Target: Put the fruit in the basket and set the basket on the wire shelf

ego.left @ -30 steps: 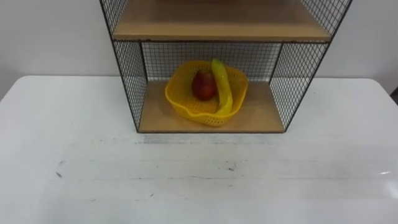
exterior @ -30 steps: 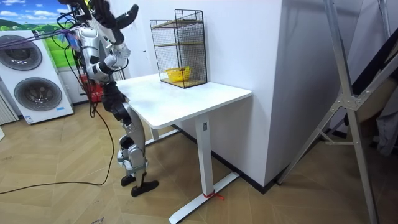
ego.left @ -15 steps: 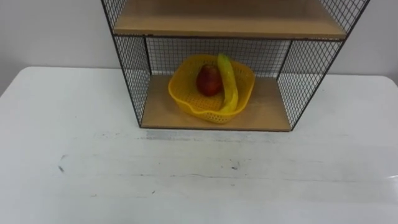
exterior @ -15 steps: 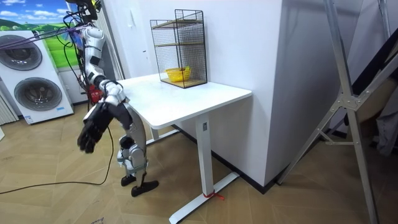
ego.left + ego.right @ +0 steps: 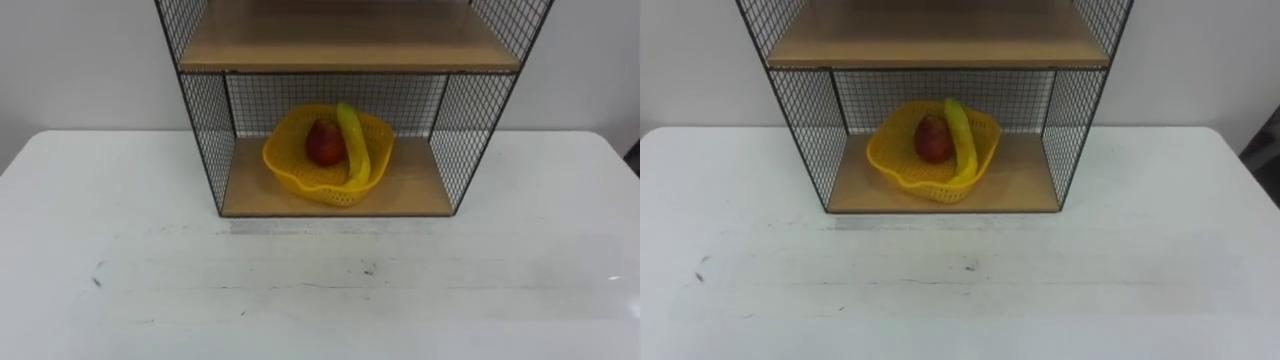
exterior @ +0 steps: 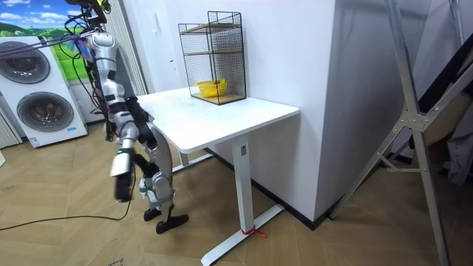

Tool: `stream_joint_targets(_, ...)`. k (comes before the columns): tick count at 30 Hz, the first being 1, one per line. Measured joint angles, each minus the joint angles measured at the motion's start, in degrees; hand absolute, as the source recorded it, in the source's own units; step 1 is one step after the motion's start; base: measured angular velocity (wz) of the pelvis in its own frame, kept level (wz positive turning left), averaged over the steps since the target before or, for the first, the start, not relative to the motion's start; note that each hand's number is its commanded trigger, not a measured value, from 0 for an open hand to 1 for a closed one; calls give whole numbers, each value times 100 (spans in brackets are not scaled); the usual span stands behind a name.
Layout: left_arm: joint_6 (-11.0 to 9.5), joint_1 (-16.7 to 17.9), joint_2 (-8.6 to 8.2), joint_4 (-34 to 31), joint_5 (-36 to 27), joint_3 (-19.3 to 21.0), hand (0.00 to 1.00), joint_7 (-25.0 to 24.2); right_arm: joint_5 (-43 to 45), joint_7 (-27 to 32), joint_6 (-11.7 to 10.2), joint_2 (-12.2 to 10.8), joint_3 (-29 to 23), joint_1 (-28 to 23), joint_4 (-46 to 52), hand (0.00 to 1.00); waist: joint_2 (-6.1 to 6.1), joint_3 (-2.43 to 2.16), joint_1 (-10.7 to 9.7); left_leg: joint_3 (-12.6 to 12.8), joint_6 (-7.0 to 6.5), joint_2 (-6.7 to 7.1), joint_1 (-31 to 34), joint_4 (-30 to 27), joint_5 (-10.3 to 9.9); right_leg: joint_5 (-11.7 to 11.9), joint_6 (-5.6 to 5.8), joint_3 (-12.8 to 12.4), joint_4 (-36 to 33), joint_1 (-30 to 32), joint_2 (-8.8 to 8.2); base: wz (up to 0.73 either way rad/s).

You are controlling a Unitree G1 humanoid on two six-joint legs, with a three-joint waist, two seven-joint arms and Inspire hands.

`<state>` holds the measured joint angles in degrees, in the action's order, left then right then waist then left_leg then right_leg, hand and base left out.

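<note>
Two fruits in the basket (image 5: 292, 176) on the shelf (image 5: 203, 130).
The banana (image 5: 356, 152) runs front to back beside the red fruit (image 5: 324, 143); right hand (image 6: 122, 177) hangs low, state unclear.

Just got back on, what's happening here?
Nothing is being handled. The basket holds the apple and banana and sits on the bottom board of the wire shelf, on the table. The robot stands at the table's long side, its right hand hanging low by its leg. The job looks done.
</note>
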<state>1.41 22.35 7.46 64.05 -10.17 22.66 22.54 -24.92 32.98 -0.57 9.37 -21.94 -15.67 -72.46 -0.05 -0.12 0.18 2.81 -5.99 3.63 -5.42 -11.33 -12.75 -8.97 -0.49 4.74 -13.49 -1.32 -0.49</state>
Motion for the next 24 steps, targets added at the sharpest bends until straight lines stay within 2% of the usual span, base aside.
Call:
stream_joint_targets(2, 215, -578, 54, -8, 750, -679, 0, -319, 418, -552, 209, 4, 768, 431, -191, 0, -22, 13, -13, -54, 3, -4, -13, 4, 29, 86, 6, 8, 147, -88, 27, 8)
stream_joint_targets(4, 229, -951, 49, -8, 1088, -1022, 0, -566, 738, -980, 315, 2, 1087, 681, -139, 0, -40, 22, -9, -56, -9, -15, -21, 20, 44, 120, -4, -1, 199, -112, 51, 0)
stream_joint_targets(5, 110, -1007, 73, 9, 1292, -1162, 0, -758, 1033, -1255, 323, -4, 1198, 803, -114, 0, -59, 32, -41, -50, -23, -22, -73, 64, 56, 123, -9, -3, 226, -166, 66, -5)
stream_joint_targets(6, 104, -975, 90, 7, 1348, -1212, 0, -794, 1153, -1384, 321, -3, 1235, 804, -93, 0, -63, 36, -37, -50, -21, -29, -113, 89, 58, 130, -14, -2, 279, -203, 73, 0)
stream_joint_targets(8, 324, -985, 99, -120, 1586, -1303, 0, -855, 1477, -1838, 370, 6, 1468, 835, 109, 0, -112, 157, -2, 2, -20, -46, -98, 115, 68, 151, -21, -6, 289, -169, 81, -3)
stream_joint_targets(9, 352, -974, 101, -137, 1628, -1331, 0, -864, 1523, -1940, 398, 6, 1534, 829, 148, 0, -127, 172, 2, 25, -19, -53, -83, 126, 69, 165, -26, -2, 293, -153, 84, -12)
stream_joint_targets(10, 429, -929, 107, -126, 1685, -1402, 0, -870, 1660, -2123, 442, 5, 1713, 824, 148, 0, -136, 162, 13, 36, -17, -58, -49, 129, 68, 177, -31, -7, 299, -150, 85, -8)
stream_joint_targets(11, 526, -937, 105, -128, 1715, -1484, 0, -874, 1760, -2300, 451, -1, 1864, 827, 146, 0, -121, 127, 3, 36, -17, -58, -15, 128, 68, 177, -31, -9, 299, -84, 83, -5)
stream_joint_targets(13, 571, -1011, 89, -139, 1715, -1561, 0, -904, 1936, -2514, 441, -19, 2003, 844, 125, 0, -154, 114, 7, 37, -17, -62, 23, 127, 68, 187, -30, -5, 325, -56, 87, 0)
stream_joint_targets(16, 455, -1067, 66, -110, 1698, -1611, 0, -943, 1973, -2693, 437, -39, 2044, 878, 126, 0, -147, 101, 27, 121, -12, -93, 73, 126, 78, 275, -45, -8, 382, -71, 143, -11)
stream_joint_targets(20, 471, -959, 73, -95, 1724, -1675, 0, -951, 2165, -2906, 416, -50, 2076, 883, 138, 0, -136, 74, 22, 153, -14, -100, 32, 127, 77, 284, -48, -40, 371, -101, 153, -5)
stream_joint_targets(24, 518, -937, 70, 49, 1980, -1721, 0, -963, 2420, -3009, 380, -52, 2070, 905, 70, 0, -120, 74, 19, 161, -11, -101, -69, 149, 73, 284, -48, -115, 370, -182, 164, -2)
